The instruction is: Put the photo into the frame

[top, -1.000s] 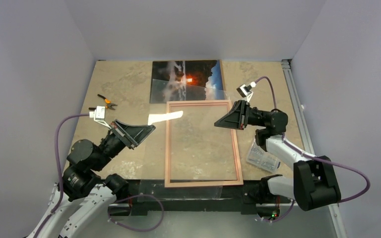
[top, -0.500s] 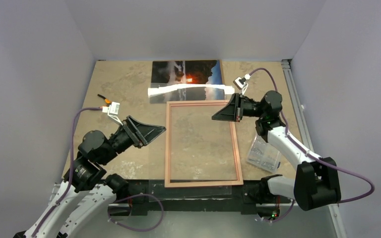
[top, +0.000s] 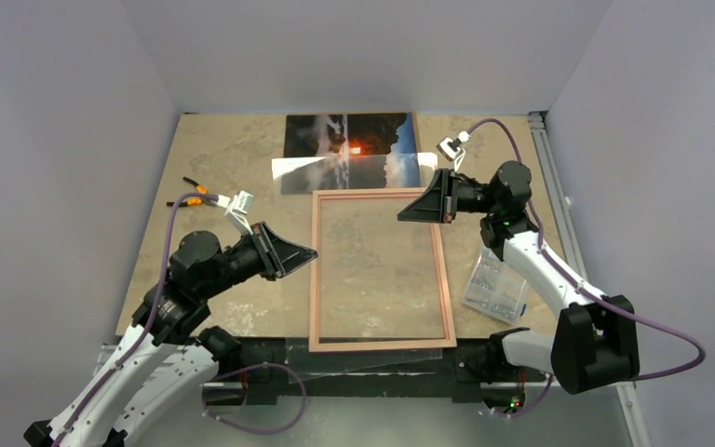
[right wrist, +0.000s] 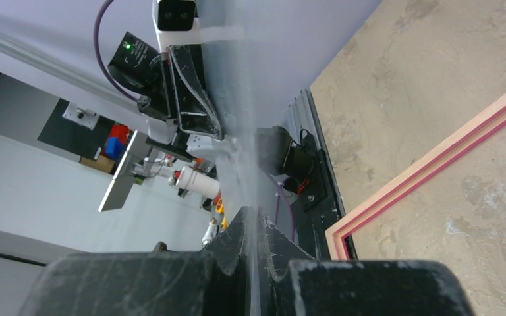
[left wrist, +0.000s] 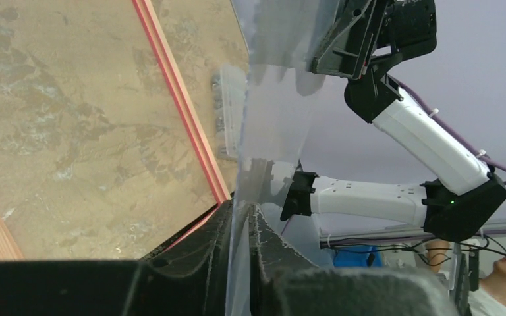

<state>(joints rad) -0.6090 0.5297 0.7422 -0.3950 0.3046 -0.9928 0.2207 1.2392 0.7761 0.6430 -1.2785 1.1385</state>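
The frame [top: 315, 270], tan side up with a pink inner edge, lies flat mid-table; it also shows in the left wrist view [left wrist: 184, 112] and the right wrist view [right wrist: 435, 164]. The photo [top: 354, 138] lies face up behind it, apart from both grippers. My left gripper [top: 312, 251] is shut on the left edge of a clear transparent sheet [top: 335, 172], and my right gripper [top: 402, 216] is shut on its right edge. The sheet hangs in the air over the whole frame. It runs edge-on between the left jaws [left wrist: 245, 217] and the right jaws [right wrist: 255, 220].
Orange-handled pliers [top: 195, 191] lie at the left of the table. A clear plastic box of small parts [top: 495, 287] sits right of the frame, under my right arm. Grey walls close in on three sides. A black base bar runs along the near edge.
My left gripper moved right toward the frame's left side and my right gripper shifted back. The sheet between them tilted, and its glare moved from the left to over the photo's near edge.
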